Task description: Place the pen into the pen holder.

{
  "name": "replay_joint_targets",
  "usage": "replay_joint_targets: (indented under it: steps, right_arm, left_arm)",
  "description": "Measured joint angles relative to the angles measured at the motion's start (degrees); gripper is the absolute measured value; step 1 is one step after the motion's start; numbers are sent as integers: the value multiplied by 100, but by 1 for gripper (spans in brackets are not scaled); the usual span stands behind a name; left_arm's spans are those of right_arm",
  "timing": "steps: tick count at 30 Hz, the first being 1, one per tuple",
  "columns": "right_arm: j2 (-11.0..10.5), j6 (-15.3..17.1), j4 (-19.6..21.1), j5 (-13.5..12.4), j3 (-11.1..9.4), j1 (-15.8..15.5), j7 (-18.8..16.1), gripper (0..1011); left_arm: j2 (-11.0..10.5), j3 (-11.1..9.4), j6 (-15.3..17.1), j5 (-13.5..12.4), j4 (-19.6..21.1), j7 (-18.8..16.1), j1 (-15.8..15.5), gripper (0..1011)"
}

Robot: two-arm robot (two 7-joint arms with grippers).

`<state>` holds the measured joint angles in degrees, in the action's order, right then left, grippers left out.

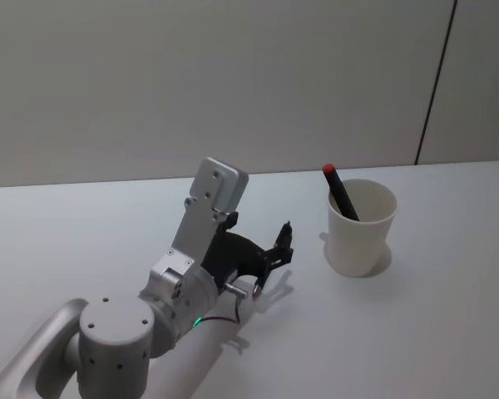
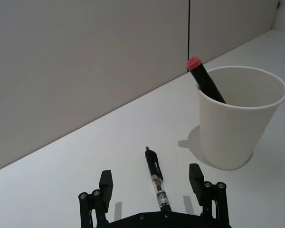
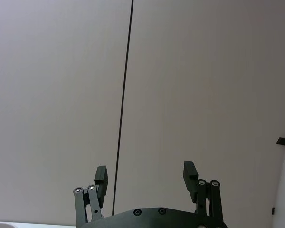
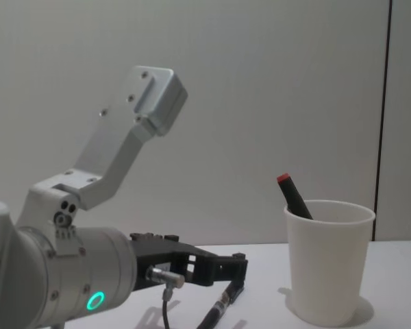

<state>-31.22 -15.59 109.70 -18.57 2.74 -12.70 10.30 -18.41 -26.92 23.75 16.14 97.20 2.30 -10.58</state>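
A black pen [image 2: 157,183] with a clear barrel lies flat on the white table, its clicker end pointing toward the back wall. My left gripper [image 2: 151,175] hangs open low over it, one finger on each side and neither touching it. From the chest view the pen [image 4: 218,310] lies just under the left gripper [image 4: 236,266]. The pen holder [image 1: 362,229], a white paper cup, stands upright to the right of the left gripper [image 1: 279,249], a short gap away. My right gripper [image 3: 145,173] is open and empty, facing a wall.
A black marker with a red cap [image 1: 339,189] leans inside the pen holder [image 2: 237,118], sticking out above its rim. The white table [image 1: 449,332] runs bare around the cup, and a grey wall with a dark seam [image 1: 437,83] closes the back.
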Motion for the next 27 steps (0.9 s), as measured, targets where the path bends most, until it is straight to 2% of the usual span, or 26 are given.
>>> replay_joint_targets:
  steps: [12,27]
  right_arm:
    - [0,-27,9,-14,-6,-6,-6,1001]
    - [0,-38,14,-21,-9,-6,-6,1001]
  left_arm:
    - [47,-48,84,-165,-111,214,-8,1001]
    - [112,-64,24,-120,-369,244,37,1001]
